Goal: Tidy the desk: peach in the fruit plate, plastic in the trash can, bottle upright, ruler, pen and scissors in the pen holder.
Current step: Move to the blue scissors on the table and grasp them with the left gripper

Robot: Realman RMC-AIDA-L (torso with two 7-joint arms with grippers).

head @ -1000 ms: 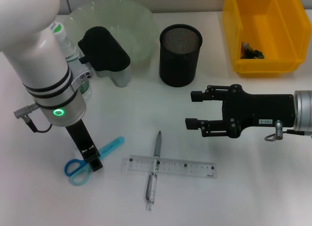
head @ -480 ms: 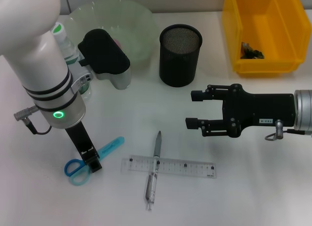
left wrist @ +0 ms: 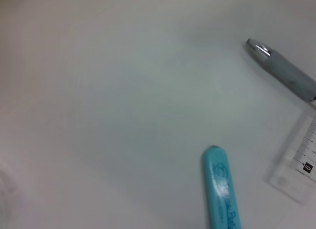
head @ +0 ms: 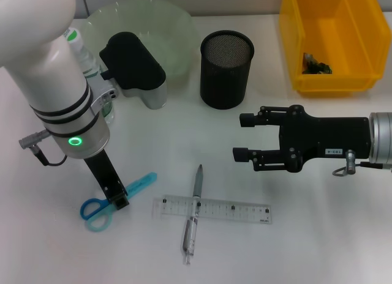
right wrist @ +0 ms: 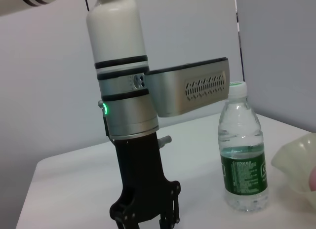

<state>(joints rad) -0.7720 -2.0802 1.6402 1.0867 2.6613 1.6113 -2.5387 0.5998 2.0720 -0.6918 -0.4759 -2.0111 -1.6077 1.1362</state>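
Observation:
The blue and teal scissors point(head: 116, 198) lie flat at the near left. My left gripper point(head: 119, 201) points down onto them by the handles, and it also shows in the right wrist view point(right wrist: 148, 215). The left wrist view shows the teal blade tip point(left wrist: 221, 189), the pen tip point(left wrist: 284, 71) and a ruler corner point(left wrist: 301, 174). The grey pen point(head: 194, 213) lies across the clear ruler point(head: 211, 209). The black mesh pen holder point(head: 226, 68) stands behind them. My right gripper point(head: 244, 137) is open and empty, right of centre. The water bottle point(right wrist: 243, 155) stands upright behind my left arm.
The green glass fruit plate point(head: 177, 27) sits at the back left, partly behind my left arm. The yellow bin point(head: 343, 82) at the back right holds a dark scrap point(head: 315, 65). A pinkish bit point(right wrist: 312, 179) shows in the plate in the right wrist view.
My left gripper has closed slightly over the scissors. The right arm, pen and ruler have not moved.

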